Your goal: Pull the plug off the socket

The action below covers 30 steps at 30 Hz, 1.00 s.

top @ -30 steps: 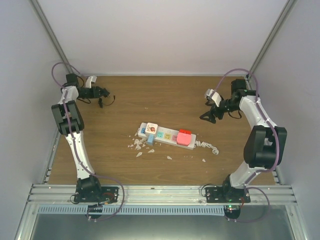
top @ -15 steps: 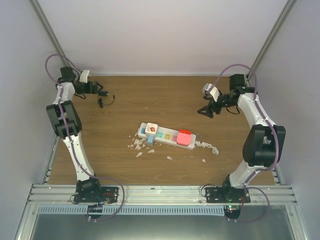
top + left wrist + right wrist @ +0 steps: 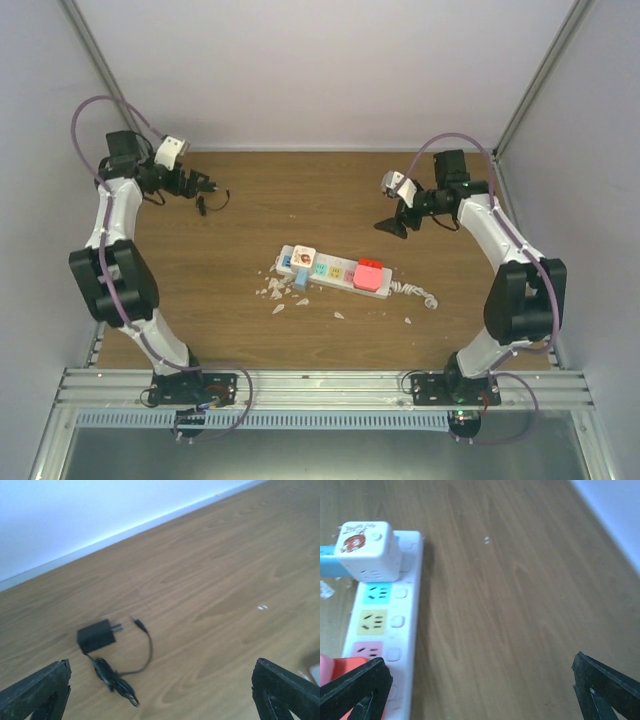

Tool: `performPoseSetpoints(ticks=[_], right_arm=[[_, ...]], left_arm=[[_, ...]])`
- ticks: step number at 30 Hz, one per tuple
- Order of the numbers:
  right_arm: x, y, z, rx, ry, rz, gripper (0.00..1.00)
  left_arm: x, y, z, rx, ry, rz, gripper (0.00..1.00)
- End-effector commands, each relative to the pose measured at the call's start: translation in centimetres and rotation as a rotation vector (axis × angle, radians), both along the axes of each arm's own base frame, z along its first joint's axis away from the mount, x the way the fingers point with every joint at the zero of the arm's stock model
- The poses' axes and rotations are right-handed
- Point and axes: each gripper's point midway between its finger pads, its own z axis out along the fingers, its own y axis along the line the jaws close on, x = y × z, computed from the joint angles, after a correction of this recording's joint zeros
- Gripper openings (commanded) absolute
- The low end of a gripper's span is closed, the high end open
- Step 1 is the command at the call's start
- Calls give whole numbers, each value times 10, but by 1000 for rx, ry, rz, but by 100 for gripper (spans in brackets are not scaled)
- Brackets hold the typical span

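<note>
The socket (image 3: 335, 272) is a long white strip with pastel squares, lying mid-table. A white cube adapter (image 3: 367, 550) and a red block (image 3: 370, 276) sit plugged into it. A black plug (image 3: 96, 636) with its bundled thin cord lies flat on the wood at the far left, far from the socket (image 3: 385, 630). My left gripper (image 3: 205, 186) hovers just behind that plug (image 3: 203, 206), open and holding nothing. In its wrist view the left gripper (image 3: 162, 687) shows both fingertips wide apart. My right gripper (image 3: 392, 225) hangs open behind the socket's right end, the right gripper (image 3: 480, 687) empty.
White scraps (image 3: 275, 292) litter the wood around the socket's left end and front. The socket's coiled white cord (image 3: 415, 293) trails to the right. A blue piece (image 3: 300, 279) sticks out at its left end. Grey walls close in on three sides.
My left gripper has opened and drawn back from the black plug, which stays on the table. The left arm has swung toward the left wall. My right gripper has shifted leftward, still open.
</note>
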Motion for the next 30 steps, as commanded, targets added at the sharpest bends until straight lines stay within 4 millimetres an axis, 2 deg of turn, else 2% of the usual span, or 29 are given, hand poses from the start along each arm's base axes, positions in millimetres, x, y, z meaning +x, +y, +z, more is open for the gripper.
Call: performPoseSetpoints(ticks=[1,5,8,10,12,15,18,21,23,25,27,30], right_arm=[[21,-6,47,-6,-221,-61,100],[26,-9,76,18,-337,-117,100],[29,-12,97,65,-407,-176,100],[24,-10,100,70,-413,-159,100],[15,-6,99,66,-383,-111,100],[5,0,88,61,-297,-43,100],[-1,1,66,49,-201,-20,100],[-15,-1,45,24,-131,6,100],[-24,-5,37,7,-116,14,100],[-35,-12,31,-5,-105,19,100],[-48,-20,20,-22,-91,15,100],[-64,-33,5,-41,-75,-10,100]], left_arm=[[-36,-25,28,110,-112,-125,99],[-69,-44,42,100,-141,-183,99],[-102,-63,43,70,-143,-258,99],[-125,-81,30,106,-126,-394,99],[-133,-96,8,129,-29,-414,99],[-151,-118,-25,127,75,-480,99],[-167,-139,-47,139,52,-536,99],[-181,-161,-79,221,53,-581,99],[-191,-176,-94,237,56,-618,99],[-193,-186,-89,206,6,-635,99],[-197,-197,-73,175,-103,-679,99],[-202,-216,-57,233,-287,-749,99]])
